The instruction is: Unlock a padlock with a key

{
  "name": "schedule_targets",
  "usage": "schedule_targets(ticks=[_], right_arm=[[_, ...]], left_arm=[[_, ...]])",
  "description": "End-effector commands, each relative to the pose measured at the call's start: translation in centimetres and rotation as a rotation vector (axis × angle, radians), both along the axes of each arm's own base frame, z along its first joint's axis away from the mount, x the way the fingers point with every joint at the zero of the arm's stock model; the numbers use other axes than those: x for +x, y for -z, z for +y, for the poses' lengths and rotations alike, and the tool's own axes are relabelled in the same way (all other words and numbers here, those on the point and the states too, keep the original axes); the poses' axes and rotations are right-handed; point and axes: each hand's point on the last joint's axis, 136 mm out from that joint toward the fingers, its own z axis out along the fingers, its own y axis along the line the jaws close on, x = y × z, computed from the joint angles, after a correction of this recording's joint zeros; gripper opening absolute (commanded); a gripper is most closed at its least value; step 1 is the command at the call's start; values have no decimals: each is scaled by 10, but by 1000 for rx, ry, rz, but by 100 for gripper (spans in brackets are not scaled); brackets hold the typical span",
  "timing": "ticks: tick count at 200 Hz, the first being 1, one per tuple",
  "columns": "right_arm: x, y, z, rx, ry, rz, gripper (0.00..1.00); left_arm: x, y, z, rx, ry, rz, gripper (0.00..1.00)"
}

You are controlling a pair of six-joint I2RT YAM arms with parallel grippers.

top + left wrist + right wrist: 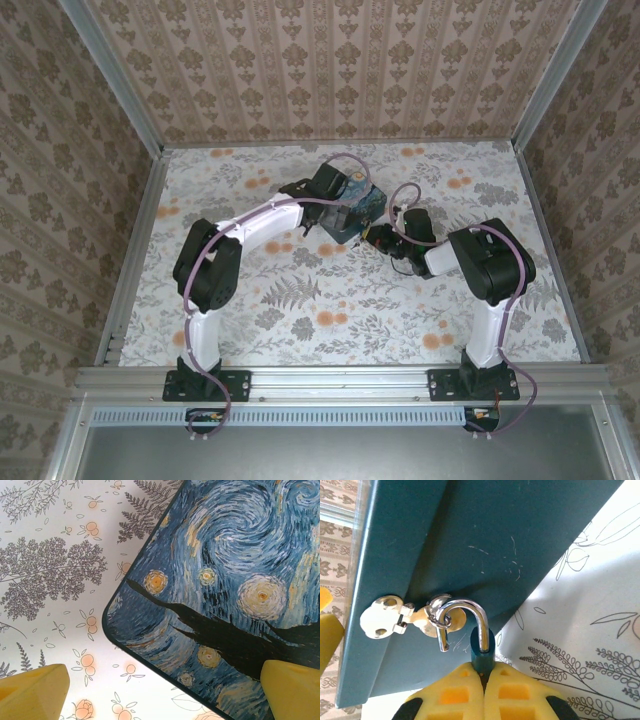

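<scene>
Yellow pads of the right fingers [455, 695] are pressed fully together on the dark teal body of the padlock [482, 656], which hangs at the front face of the box [470, 540] near the middle of the bench [300, 300]. Its silver shackle [465, 609] runs through the small loop of the shiny metal hasp [385, 622]. The long leg sits in the body, while the short leg ends in the open just beside the loop, so the lock looks already sprung. Whether a key sits in the underside of the body I cannot tell, since the pads cover it.

The left fingers [35, 692] are spread as wide as they go and hold nothing. They hover over the painted lid of the box [225, 580], one over its near corner and the other out over the bench.

By my reading the step in hand is freeing the padlock from the hasp. The next move calls for a small turn and pull of the body so the free leg slides out of the loop. The box could drag along unless the left fingers steady it.
</scene>
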Motion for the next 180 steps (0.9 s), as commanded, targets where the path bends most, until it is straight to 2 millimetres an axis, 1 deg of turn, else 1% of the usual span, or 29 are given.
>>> schedule_targets(ticks=[1,36,101,142,180], right_arm=[[11,-1,-6,34,41,-2,0],[21,-3,-9,64,67,-1,0],[41,-9,-23,104,126,-7,0],[49,-9,-28,110,132,-1,0],[52,-9,-38,105,140,7,0]], left_arm=[[-16,41,20,150,19,87,100],[-19,48,21,160,22,101,100],[-23,61,22,168,26,126,100],[-25,65,23,169,24,133,100],[-25,65,22,168,24,134,100]])
